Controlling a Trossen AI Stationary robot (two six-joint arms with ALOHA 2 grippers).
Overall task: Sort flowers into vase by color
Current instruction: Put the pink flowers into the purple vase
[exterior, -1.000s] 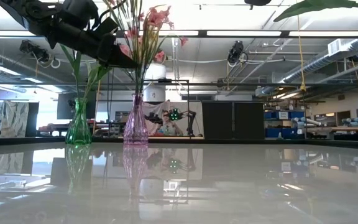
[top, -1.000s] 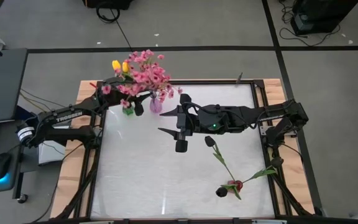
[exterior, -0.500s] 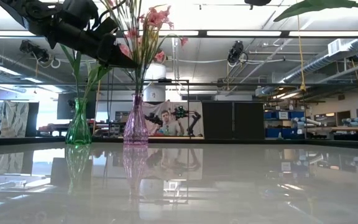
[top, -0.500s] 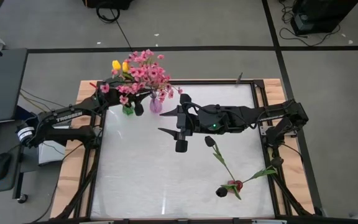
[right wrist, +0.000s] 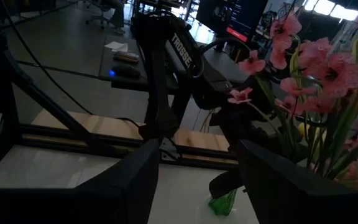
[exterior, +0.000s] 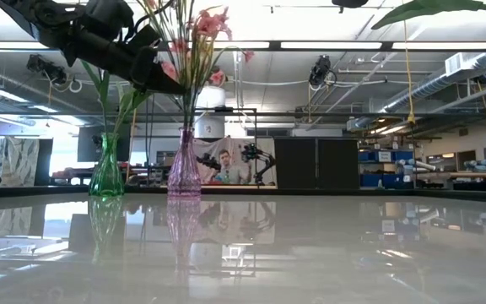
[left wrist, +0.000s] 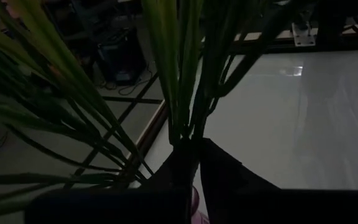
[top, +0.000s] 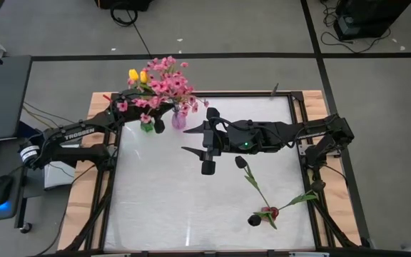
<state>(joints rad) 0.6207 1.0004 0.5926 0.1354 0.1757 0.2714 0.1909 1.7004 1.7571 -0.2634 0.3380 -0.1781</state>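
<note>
Left hand [top: 164, 113] sat among the pink blossom sprays [top: 168, 87] above the purple glass vase [top: 179, 118], at about eleven o'clock on the white counter [top: 163, 207], its fingers [left wrist: 225, 177] clenched on the green stems [left wrist: 185, 74]. Just beside it stood the green glass vase [top: 147, 126] with two yellow tulips [top: 138, 76]. Right hand [top: 197, 151] hovered near the counter's centre, fingers spread, grasping nothing. Dark tulips stood in a small red vase on the counter toward four o'clock, well apart from the other two vases.
</note>
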